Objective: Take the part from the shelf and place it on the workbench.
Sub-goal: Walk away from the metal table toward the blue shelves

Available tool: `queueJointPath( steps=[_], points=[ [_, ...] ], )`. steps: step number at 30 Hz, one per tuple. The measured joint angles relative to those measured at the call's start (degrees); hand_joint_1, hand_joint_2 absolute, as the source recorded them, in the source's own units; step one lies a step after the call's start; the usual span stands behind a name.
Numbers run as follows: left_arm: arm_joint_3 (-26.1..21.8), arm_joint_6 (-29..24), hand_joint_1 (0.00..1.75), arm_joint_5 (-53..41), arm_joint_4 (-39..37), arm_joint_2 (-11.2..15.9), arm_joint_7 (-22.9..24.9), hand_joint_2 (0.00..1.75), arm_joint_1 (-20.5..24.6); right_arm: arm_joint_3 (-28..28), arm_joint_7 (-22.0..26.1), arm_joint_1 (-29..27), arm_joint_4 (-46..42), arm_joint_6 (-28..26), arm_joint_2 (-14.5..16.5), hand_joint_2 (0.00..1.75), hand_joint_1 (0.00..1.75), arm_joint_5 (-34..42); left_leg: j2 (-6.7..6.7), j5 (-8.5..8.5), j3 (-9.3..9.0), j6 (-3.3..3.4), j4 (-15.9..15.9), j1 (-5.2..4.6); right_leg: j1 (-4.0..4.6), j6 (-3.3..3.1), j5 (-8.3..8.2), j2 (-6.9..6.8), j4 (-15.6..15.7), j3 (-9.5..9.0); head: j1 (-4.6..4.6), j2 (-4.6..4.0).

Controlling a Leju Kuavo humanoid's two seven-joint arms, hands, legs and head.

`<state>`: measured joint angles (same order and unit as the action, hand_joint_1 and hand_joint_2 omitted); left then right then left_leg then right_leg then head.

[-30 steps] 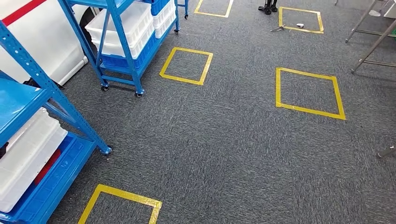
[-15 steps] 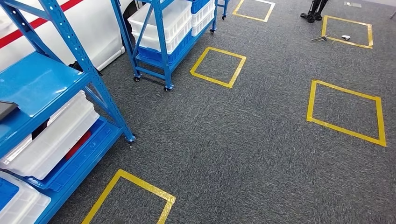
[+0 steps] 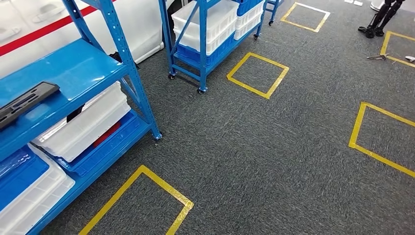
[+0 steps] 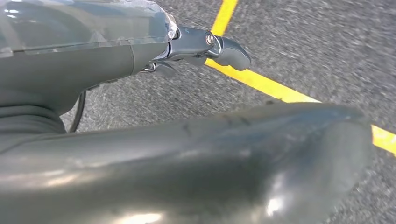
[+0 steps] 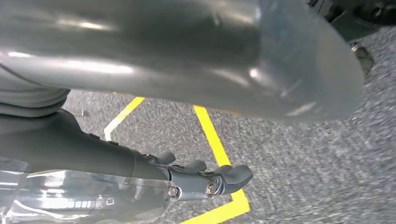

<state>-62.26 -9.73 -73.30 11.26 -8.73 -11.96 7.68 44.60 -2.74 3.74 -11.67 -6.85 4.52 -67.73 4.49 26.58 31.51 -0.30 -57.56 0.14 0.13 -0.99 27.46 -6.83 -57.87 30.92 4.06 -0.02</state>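
A flat black part [image 3: 24, 103] with slots lies on the middle level of the blue shelf [image 3: 83, 66] at the left of the head view. My left hand [image 4: 198, 44] hangs over the grey carpet beside a yellow tape line, its fingers loosely extended and holding nothing. In the right wrist view my right hand [image 5: 203, 179] also hangs above the carpet near a yellow tape corner, and it too holds nothing. Neither hand is close to the part.
White bins [image 3: 85, 125] and a blue bin [image 3: 19, 178] fill the shelf's lower levels. A second blue wheeled rack [image 3: 210, 29] with white bins stands further back. Yellow tape squares [image 3: 257, 73] mark the grey carpet. Dark stand legs [image 3: 381, 22] are at the far right.
The camera has swung left and the whole picture has shifted right. The near shelf now shows more fully, and the black part on it has come into view.
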Motion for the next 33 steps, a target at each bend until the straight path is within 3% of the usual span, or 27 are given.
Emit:
queueJointPath(
  steps=[2,4,6,8,9,10,11,13,15,17,18,20,22,24,25,26,28,30,32,33],
  points=[
    [0.02,-0.04,0.0,0.26,0.0,0.16,0.65,0.0,-0.77,0.01,-1.38,0.25,0.0,0.22,0.45,0.0,0.0,-0.34,-1.29,-0.3,-0.01,0.66,0.24,0.01,-0.04,0.65,0.16,-0.8,0.0,-0.26,0.0,0.0],
    [0.0,-0.02,0.0,0.53,0.0,0.37,2.61,0.0,-1.49,0.14,-3.24,0.32,0.0,0.53,0.88,0.0,0.0,0.03,-2.57,-0.84,-0.25,1.34,0.78,0.27,-0.33,1.32,1.7,1.29,-1.74,0.18,-0.01,0.0],
    [-0.03,0.17,0.0,0.68,0.0,0.53,5.47,0.0,-1.81,0.66,-4.96,0.16,0.02,1.08,1.29,0.0,0.0,0.94,-3.95,-1.26,-0.17,1.78,1.03,0.38,-0.69,1.76,5.41,5.01,-7.91,2.89,-0.02,0.0],
    [-0.07,0.44,0.0,0.66,0.0,0.69,7.52,0.0,-2.11,1.28,-6.12,0.0,0.1,1.44,1.78,0.0,0.0,1.51,-5.56,-1.42,0.09,1.89,0.95,0.33,-0.84,1.92,8.28,6.48,-15.27,6.48,-0.02,0.0],
    [-0.08,0.57,0.0,0.55,0.0,0.83,8.04,0.0,-2.33,1.52,-6.44,-0.06,0.14,1.49,1.98,0.0,0.0,1.68,-6.4,-1.45,0.11,1.86,0.91,0.31,-0.87,1.93,8.2,6.62,-16.8,7.35,-0.02,0.0],
    [-0.09,0.69,0.0,0.37,0.0,0.98,8.33,0.0,-2.57,1.72,-6.54,-0.11,0.16,1.48,2.2,0.0,0.0,1.83,-7.29,-1.47,0.08,1.78,0.85,0.31,-0.9,1.87,6.85,6.73,-15.84,7.08,-0.02,0.0],
    [-0.09,0.77,0.0,0.2,0.0,1.14,8.35,0.0,-2.76,1.89,-6.41,-0.13,0.17,1.45,2.34,0.0,0.0,1.93,-8.15,-1.48,0.01,1.66,0.8,0.32,-0.96,1.77,4.68,7.08,-12.75,5.81,-0.02,0.0],
    [-0.09,0.84,0.0,-0.01,0.0,1.39,7.51,0.0,-2.89,2.09,-5.62,-0.18,0.18,1.37,2.52,0.0,0.0,1.76,-9.72,-1.44,0.06,1.22,0.57,0.32,-1.1,1.51,0.62,9.46,-4.41,2.29,-0.02,0.0],
    [-0.1,0.83,0.0,0.21,0.01,1.58,5.41,0.0,-2.83,2.1,-4.56,-0.06,0.2,1.33,2.61,0.0,0.0,1.09,-10.86,-1.44,0.46,0.54,0.39,0.29,-1.03,1.26,-0.6,11.07,-0.52,0.75,-0.02,0.0],
    [-0.14,0.75,0.0,0.9,0.02,1.7,2.56,0.0,-2.81,2.04,-3.65,0.26,0.22,1.46,2.66,0.0,0.0,-0.03,-11.87,-1.6,0.87,-0.25,0.46,0.37,-0.92,0.78,-0.67,10.15,-0.35,0.75,-0.01,0.0],
    [-0.21,0.68,0.0,1.4,0.02,1.7,1.12,0.0,-2.77,1.95,-3.3,0.39,0.22,1.59,2.64,0.0,0.0,-0.69,-11.58,-1.42,1.06,-0.55,0.17,0.44,-0.95,0.4,-0.8,9.49,-0.18,0.7,-0.01,0.0],
    [-0.43,0.56,0.0,2.5,0.02,1.45,-1.14,0.0,-2.24,1.59,-2.42,0.48,0.22,1.77,2.49,0.0,0.0,-1.98,-8.95,0.79,2.56,-0.93,-3.12,0.42,-1.03,-0.45,-1.02,7.89,0.21,0.65,0.0,0.0],
    [-0.58,0.55,0.0,3.38,0.02,0.86,-2.86,0.0,-0.94,1.14,-1.44,0.56,0.22,1.59,2.15,0.0,0.0,-3.05,-5.97,4.93,6.05,-1.15,-10.72,0.46,-0.72,-0.9,-1.0,6.04,0.25,0.8,0.01,0.0],
    [-0.62,0.57,0.0,3.97,0.02,-0.01,-3.94,0.0,0.46,0.68,-0.36,1.07,0.21,1.04,1.67,0.0,0.0,-3.9,-5.1,6.97,8.58,-1.37,-16.53,0.56,-0.48,-0.95,-0.98,4.12,0.2,0.96,0.0,0.0],
    [-0.65,0.54,0.0,4.16,0.02,-0.44,-4.06,0.0,0.91,0.44,0.24,1.53,0.2,0.65,1.44,0.0,0.0,-4.15,-4.88,6.35,8.24,-1.41,-16.36,0.57,-0.43,-0.94,-0.97,3.31,0.18,0.98,0.0,0.0],
    [-0.7,0.49,0.0,4.4,0.02,-0.9,-3.8,0.0,1.18,0.18,0.88,2.06,0.17,0.28,1.22,0.0,0.0,-4.36,-4.52,4.8,6.67,-1.37,-13.81,0.58,-0.41,-0.91,-0.95,2.63,0.16,0.94,0.0,0.0],
    [-0.91,0.3,0.0,4.64,0.02,-1.63,-2.27,0.0,1.29,-0.32,1.69,2.97,0.1,-0.4,0.85,0.0,0.0,-4.64,-2.31,1.51,1.88,-0.93,-5.4,0.39,-0.26,-0.66,-0.81,1.54,0.02,0.72,0.0,0.0],
    [-1.09,0.01,0.0,4.5,0.02,-2.16,0.1,0.0,0.87,-0.61,1.65,3.36,0.05,-0.8,0.44,0.0,0.0,-4.85,-0.59,0.34,-0.68,-0.13,-0.43,0.04,-0.06,-0.06,-0.62,0.65,-0.13,0.47,0.0,0.0],
    [-1.39,-0.39,0.0,4.28,0.02,-2.4,2.83,0.0,-0.08,-0.67,0.84,3.3,0.03,-0.8,0.01,0.0,0.0,-4.93,-1.36,0.36,-0.71,0.59,0.12,-0.14,-0.07,0.64,-0.5,-0.33,-0.07,0.13,0.0,0.0],
    [-1.61,-0.55,0.0,4.19,0.02,-2.44,4.22,0.0,-0.68,-0.68,0.25,3.07,0.02,-0.71,-0.27,0.0,0.0,-4.95,-2.01,0.17,-0.81,0.89,0.34,-0.03,-0.2,1.04,-0.28,-0.11,-0.18,-0.04,-0.01,0.0]
  ],
)
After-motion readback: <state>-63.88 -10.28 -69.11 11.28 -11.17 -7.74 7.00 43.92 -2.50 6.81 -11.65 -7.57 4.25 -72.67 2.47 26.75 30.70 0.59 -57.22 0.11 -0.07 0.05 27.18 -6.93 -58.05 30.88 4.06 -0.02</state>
